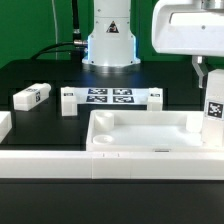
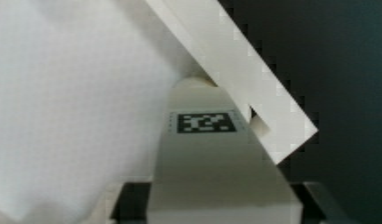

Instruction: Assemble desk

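Observation:
The white desk top (image 1: 150, 131), a rimmed tray, lies in the middle of the table. At its corner on the exterior view's right, my gripper (image 1: 210, 86) is shut on a white tagged leg (image 1: 214, 108) held upright at the rim. The wrist view shows that leg (image 2: 214, 150) between my dark fingers (image 2: 138, 205), its tag facing the camera, right against the desk top's rim (image 2: 241, 70). Whether the leg touches the rim I cannot tell. Three more legs lie behind the top: two (image 1: 32, 96) (image 1: 68, 100) toward the exterior view's left and one (image 1: 155, 97) further right.
The marker board (image 1: 110, 97) lies flat between the loose legs, in front of the arm's base (image 1: 108, 45). A long low white rail (image 1: 100, 166) runs along the front of the desk top. Another white piece (image 1: 4, 126) sits at the exterior view's left edge.

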Controlling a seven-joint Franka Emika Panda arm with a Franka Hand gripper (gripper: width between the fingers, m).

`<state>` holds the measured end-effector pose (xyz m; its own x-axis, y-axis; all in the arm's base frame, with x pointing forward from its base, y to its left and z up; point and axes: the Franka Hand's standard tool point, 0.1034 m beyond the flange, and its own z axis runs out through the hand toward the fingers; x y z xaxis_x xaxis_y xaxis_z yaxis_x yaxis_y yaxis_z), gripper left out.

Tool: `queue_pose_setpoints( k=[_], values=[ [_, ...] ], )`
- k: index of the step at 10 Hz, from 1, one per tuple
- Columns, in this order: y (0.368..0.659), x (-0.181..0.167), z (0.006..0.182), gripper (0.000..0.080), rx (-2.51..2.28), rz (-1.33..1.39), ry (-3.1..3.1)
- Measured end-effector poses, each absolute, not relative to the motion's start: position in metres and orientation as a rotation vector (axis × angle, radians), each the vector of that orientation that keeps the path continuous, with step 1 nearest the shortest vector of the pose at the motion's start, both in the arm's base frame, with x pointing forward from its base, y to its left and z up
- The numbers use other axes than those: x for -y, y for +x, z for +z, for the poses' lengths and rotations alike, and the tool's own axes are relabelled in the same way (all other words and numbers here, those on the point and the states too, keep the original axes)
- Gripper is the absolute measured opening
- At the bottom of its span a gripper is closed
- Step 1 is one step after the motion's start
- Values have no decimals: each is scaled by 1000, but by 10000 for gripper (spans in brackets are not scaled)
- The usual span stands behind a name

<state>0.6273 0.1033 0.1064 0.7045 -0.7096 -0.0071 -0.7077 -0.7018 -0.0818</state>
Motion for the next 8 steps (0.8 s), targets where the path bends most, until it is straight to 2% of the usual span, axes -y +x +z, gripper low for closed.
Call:
queue_pose_setpoints(
  k=[1,2,3,5,8],
  values=[
    [627,-103,106,290,-1289,-31,-2775],
    [627,-104,106,347,-1340,-27,-2746],
    [627,-104,106,347,-1295,-28,-2768],
    [625,-107,106,612,-1231,5,-2809],
    [625,-110,109,648,-707,9,-2995]
  ],
)
